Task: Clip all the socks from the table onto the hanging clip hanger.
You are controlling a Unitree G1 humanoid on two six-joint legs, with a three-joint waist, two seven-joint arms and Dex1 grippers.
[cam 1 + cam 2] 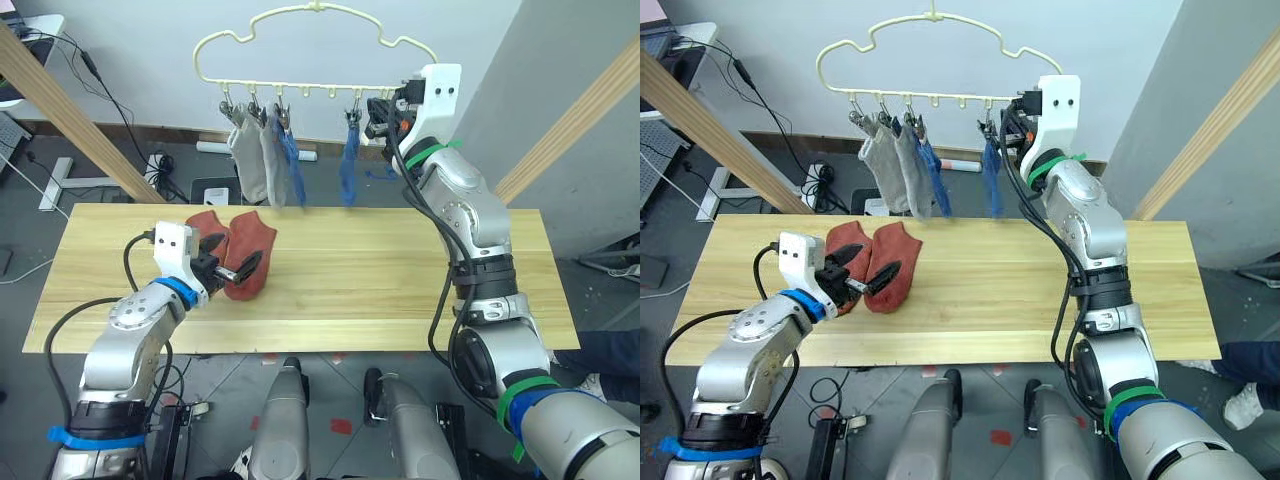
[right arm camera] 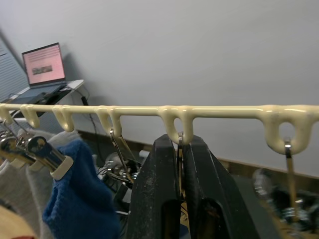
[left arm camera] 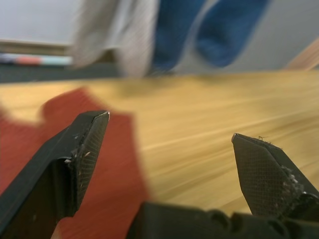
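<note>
2 rust-red socks [image 1: 240, 250] beside left hand [image 1: 232, 262].

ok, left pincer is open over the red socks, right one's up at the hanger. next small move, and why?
Probably lower the left pincer and close it on the nearer rust-red sock. Its fingers stand open just above that sock, nothing held. Two rust-red socks lie on the table; two grey and two blue already hang from the clip hanger. The right pincer is shut on a clip there, likely readying it.
</note>
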